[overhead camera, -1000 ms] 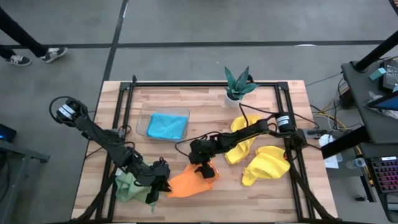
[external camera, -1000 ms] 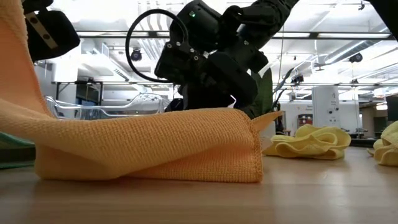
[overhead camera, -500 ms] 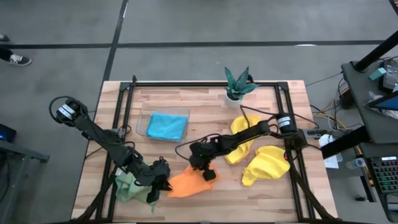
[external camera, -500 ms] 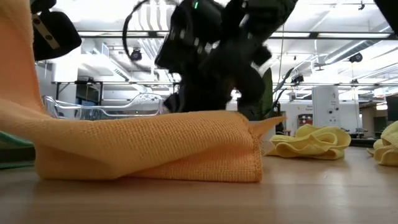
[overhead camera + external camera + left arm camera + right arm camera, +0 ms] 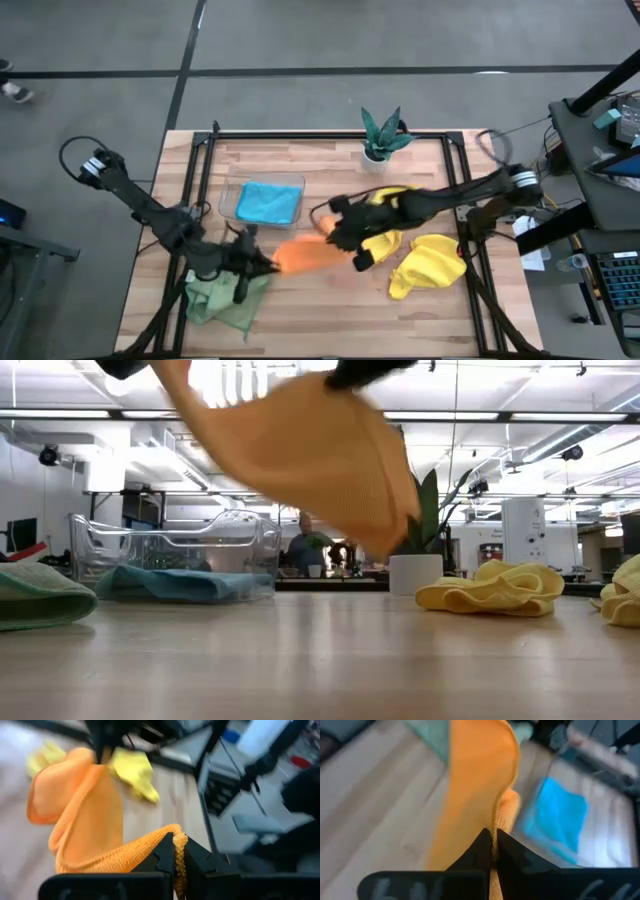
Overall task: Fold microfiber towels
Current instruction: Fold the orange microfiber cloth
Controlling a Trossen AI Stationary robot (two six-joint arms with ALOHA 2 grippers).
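Orange microfiber towel [image 5: 305, 254] lifted clear of wooden table [image 5: 330, 310], stretched between both grippers near table centre. Left gripper [image 5: 258, 263] clenched on one towel edge [image 5: 172, 851]; right gripper [image 5: 332, 225] clenched on opposite edge [image 5: 492, 837]. Pale green microfiber towel [image 5: 222, 300] crumpled at front-left corner. Bright blue microfiber towel [image 5: 268, 203] lying inside clear shallow plastic tray [image 5: 229, 200], toward rear-left. Two yellow microfiber towels [image 5: 430, 265] bunched near right edge. Small teal-leaved plant in white pot [image 5: 380, 135] at rear edge.
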